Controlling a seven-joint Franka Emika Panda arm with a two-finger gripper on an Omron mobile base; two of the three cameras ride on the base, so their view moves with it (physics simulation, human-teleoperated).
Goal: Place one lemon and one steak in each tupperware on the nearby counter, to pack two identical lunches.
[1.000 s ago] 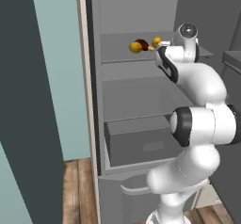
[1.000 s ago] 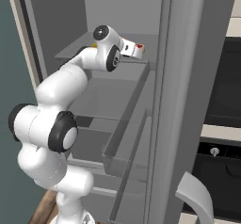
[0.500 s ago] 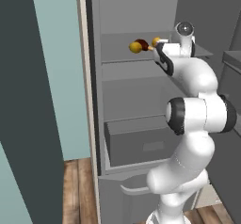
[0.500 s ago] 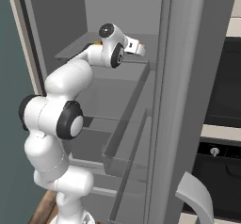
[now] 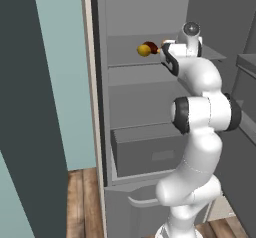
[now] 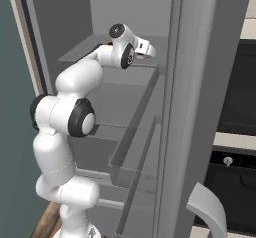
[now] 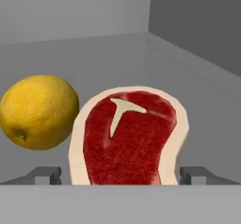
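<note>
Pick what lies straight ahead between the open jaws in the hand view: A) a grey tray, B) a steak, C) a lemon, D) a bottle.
B: the steak fills the gap between the two dark tips, with the lemon off to its side on the fridge shelf.

The upper grey fridge shelf (image 5: pixel 125 57) carries a yellow lemon (image 7: pixel 40 111) and a red steak (image 7: pixel 129 136) with a pale fat rim and a T-shaped bone mark. They lie just beside each other, toward the shelf's middle, away from its back wall.
</note>
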